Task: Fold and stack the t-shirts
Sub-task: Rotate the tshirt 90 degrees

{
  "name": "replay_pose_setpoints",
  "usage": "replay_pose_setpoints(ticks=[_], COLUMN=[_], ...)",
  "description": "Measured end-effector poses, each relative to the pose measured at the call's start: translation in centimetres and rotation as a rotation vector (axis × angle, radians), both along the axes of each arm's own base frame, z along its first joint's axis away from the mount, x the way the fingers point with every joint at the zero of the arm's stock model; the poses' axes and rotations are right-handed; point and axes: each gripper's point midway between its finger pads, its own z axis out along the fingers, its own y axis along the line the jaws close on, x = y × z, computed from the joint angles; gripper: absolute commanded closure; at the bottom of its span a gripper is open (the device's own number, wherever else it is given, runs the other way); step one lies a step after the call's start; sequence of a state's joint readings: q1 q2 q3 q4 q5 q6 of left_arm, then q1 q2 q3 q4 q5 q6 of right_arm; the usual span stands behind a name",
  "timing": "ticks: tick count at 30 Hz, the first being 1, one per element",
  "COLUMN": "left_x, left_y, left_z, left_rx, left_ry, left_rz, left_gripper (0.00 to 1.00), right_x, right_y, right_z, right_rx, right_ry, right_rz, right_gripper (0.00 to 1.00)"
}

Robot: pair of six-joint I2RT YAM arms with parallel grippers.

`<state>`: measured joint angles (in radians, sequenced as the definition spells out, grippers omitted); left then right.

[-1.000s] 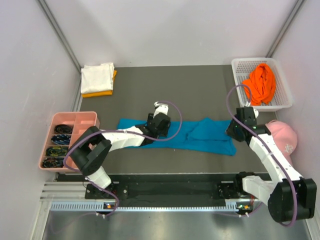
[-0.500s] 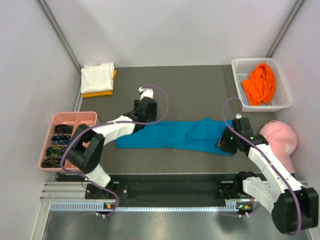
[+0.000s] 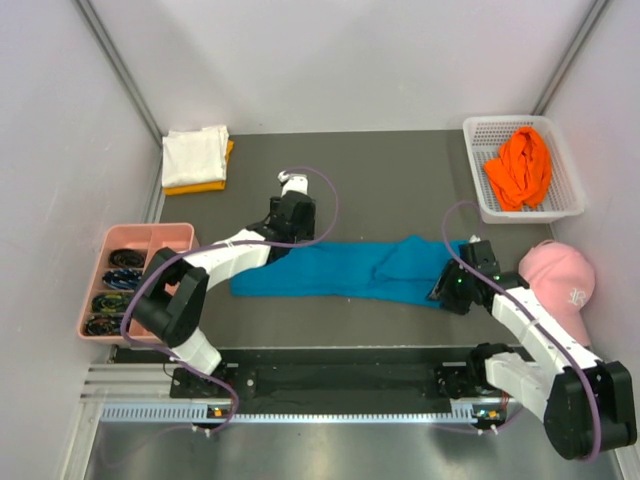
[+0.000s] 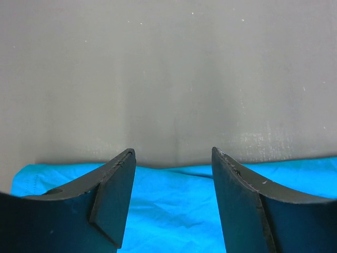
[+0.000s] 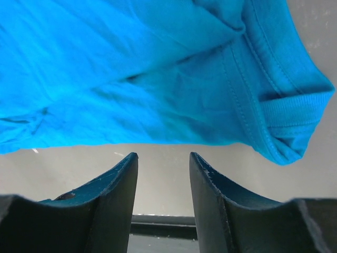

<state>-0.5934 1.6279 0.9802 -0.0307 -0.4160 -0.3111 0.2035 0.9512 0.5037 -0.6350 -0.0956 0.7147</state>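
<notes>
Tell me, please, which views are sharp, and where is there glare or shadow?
Top external: even light, sharp, no hard shadows around the teal t-shirt. Left wrist: the table looks pale, with a bright sheen. Right wrist: the shirt's seams are crisp; the dark fingers show little detail.

Bare surface point(image 3: 390, 180) spans the upper middle, hemmed by folded shirts point(image 3: 195, 155) upper left and a basket point(image 3: 478, 190) upper right.
</notes>
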Motion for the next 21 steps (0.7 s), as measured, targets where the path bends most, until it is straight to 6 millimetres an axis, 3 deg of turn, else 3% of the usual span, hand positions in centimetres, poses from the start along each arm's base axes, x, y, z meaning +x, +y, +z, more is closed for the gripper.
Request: replay_pose_setpoints(ticks=[4,13,16,18,21], left_x=[0.2,3.1,3.8,4.4,5.7], left_y=[0.2,-0.4,-0.4,-0.5,-0.5], left_z=[-0.1,-2.6,-3.2,-3.6,-4.3], left_rx=[0.001,0.017,0.022,0.022,0.024], left_ry=[0.001,0.028,0.036,0.041,0.046], left_rz=[0.006,0.031,0.039,0.042,0.055], left_gripper=[0.36,0.34,0.34,0.31,0.22], right_x=[-0.6,-1.0,-1.0,-0.9,-0.5], right_y=[0.2,0.5,0.4,0.3,0.5], right_z=[-1.1,-1.7,-1.8,-1.9,-1.9], right_rx=[-0.003,-0.030,-0.049,-0.056,-0.052], right_ry=[0.031,0.037,0.034,0.034,0.023], right_rz=[0.011,0.046,0.054,0.054,0.054], right_gripper=[0.56,0.49,0.38,0.24,0.13])
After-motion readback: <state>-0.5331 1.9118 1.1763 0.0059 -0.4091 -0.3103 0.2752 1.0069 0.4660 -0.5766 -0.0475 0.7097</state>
